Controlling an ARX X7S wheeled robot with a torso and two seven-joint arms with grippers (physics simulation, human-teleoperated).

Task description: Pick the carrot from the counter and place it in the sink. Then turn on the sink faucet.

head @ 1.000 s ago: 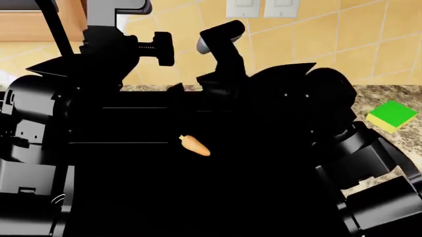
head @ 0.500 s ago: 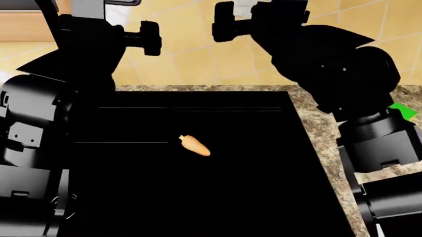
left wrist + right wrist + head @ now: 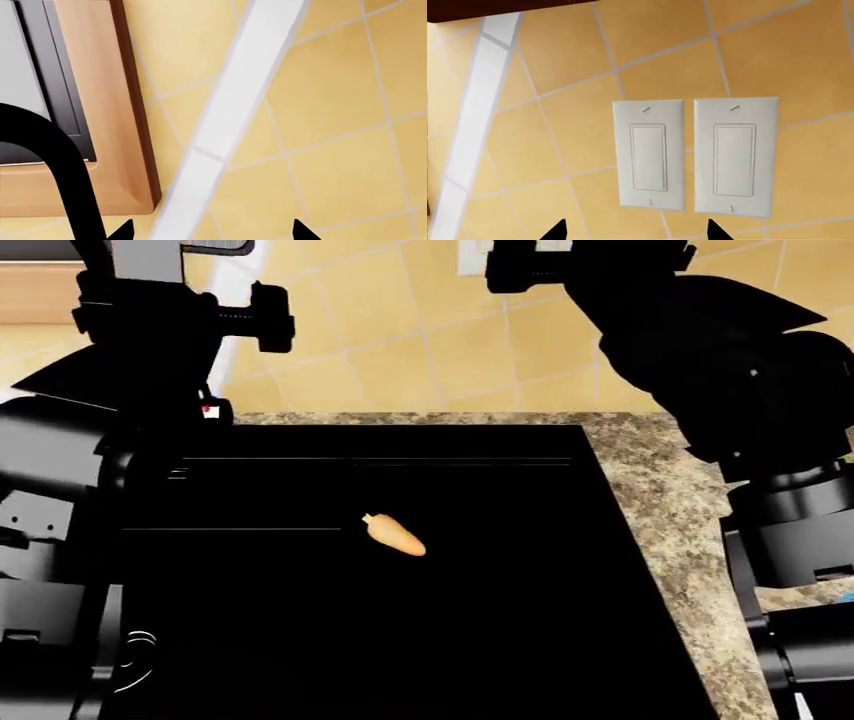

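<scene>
The small orange carrot [image 3: 394, 534] lies on the floor of the black sink [image 3: 400, 640], set in the speckled counter [image 3: 667, 510]. The sink faucet's lever with its red mark [image 3: 210, 412] shows at the sink's back left, just below my left arm. A black curved spout [image 3: 63, 165] shows in the left wrist view. My left gripper [image 3: 212, 234] is open and empty, raised toward the tiled wall. My right gripper [image 3: 637, 232] is open and empty, raised high at the back right, facing the wall.
Two white switch plates [image 3: 647, 152] sit on the yellow tiled wall in front of the right gripper. A wooden frame [image 3: 113, 125] and a white strip [image 3: 220, 130] are on the wall near the left gripper. My right arm [image 3: 721, 360] hangs over the counter's back right.
My right arm has lifted from over the sink up to the wall at the back right, and now hides the green sponge. My left arm rose slightly. The carrot has not moved.
</scene>
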